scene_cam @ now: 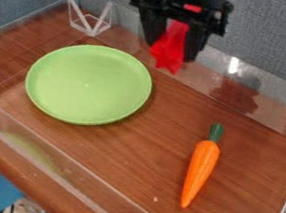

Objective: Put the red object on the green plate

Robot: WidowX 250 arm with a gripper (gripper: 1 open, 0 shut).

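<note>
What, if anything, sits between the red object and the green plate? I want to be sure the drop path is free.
Nothing visible does. The gripper holds the red object in the air past the far right edge of the green plate, whose surface is bare. The carrot lies off to the right, away from that path.

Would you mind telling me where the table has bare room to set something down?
Bare wood lies between the plate and the carrot, and along the front wall below the plate. The plate itself is empty. The back is crowded: the gripper holds the red object there.
</note>
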